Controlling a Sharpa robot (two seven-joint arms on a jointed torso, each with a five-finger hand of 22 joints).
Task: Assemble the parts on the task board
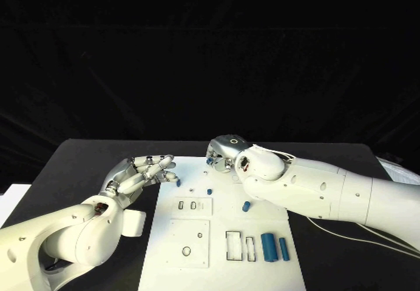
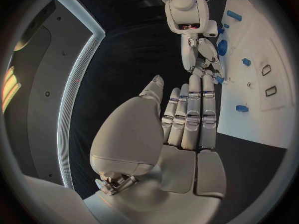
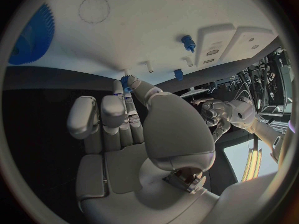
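Observation:
The white task board [image 1: 263, 218] lies in the middle of the black table. My right hand [image 1: 226, 150] hovers over its far edge and pinches a small blue part [image 3: 124, 80] between thumb and fingertip, close to the board surface. A blue gear [image 3: 34, 35] sits on the board near that hand. My left hand [image 1: 142, 172] is at the board's left edge, fingers [image 2: 190, 109] partly curled and holding nothing. Small blue parts [image 1: 178, 182], [image 1: 209, 191], [image 1: 247, 206] lie loose on the board. Two blue cylinders [image 1: 269, 247] lie side by side near its front right.
The board has a raised plate with two slots [image 1: 193, 206], a larger plate with holes [image 1: 188, 242] and rectangular cut-outs [image 1: 233, 245]. Black table [image 1: 79, 163] lies to both sides. A cable [image 1: 350, 236] runs along the table by my right arm.

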